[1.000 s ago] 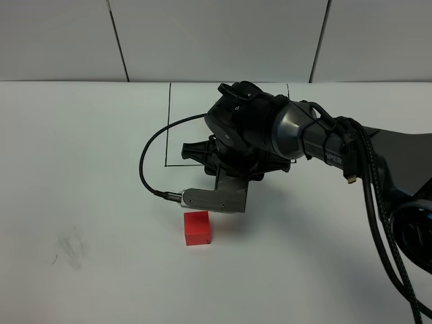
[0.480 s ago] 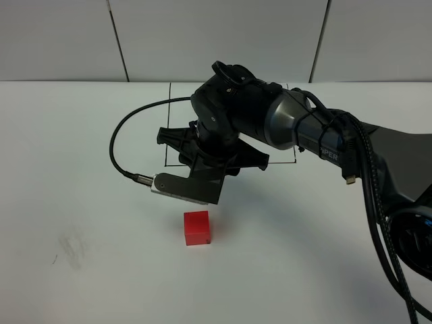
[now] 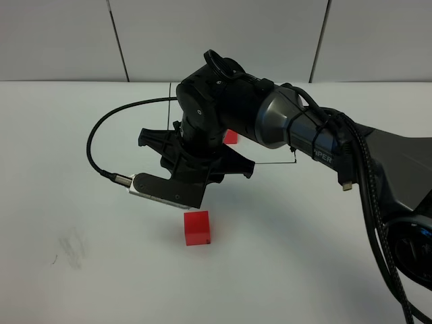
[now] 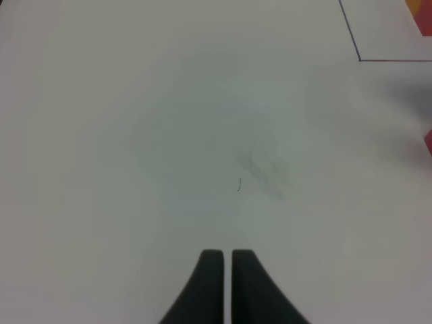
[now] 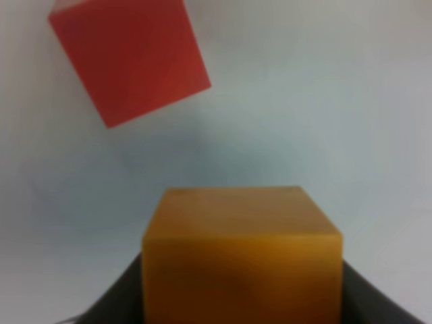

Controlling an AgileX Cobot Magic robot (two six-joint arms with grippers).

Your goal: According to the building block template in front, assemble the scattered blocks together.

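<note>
The orange block (image 5: pixel 241 253) fills the near part of the right wrist view, with my right gripper (image 5: pixel 241 283) shut on its two sides. Just beyond it, the red block (image 5: pixel 128 61) lies on the white table. From the high camera, my right arm's wrist (image 3: pixel 202 145) hangs over the table's middle, just behind the red block (image 3: pixel 197 227), and hides its own fingers. Of the building block template, only a red part (image 3: pixel 231 137) and bits of its black frame (image 3: pixel 273 164) show behind the arm. My left gripper (image 4: pixel 226 260) is shut and holds nothing.
A faint grey smudge (image 4: pixel 260 169) marks the table ahead of the left gripper, and it also shows at the front left (image 3: pixel 73 248) in the high view. A black cable (image 3: pixel 101 135) loops out to the left of the right wrist. The back wall is panelled.
My right wrist has swung left and a little back with the orange block, uncovering a red part of the template. The red block has stayed put.
</note>
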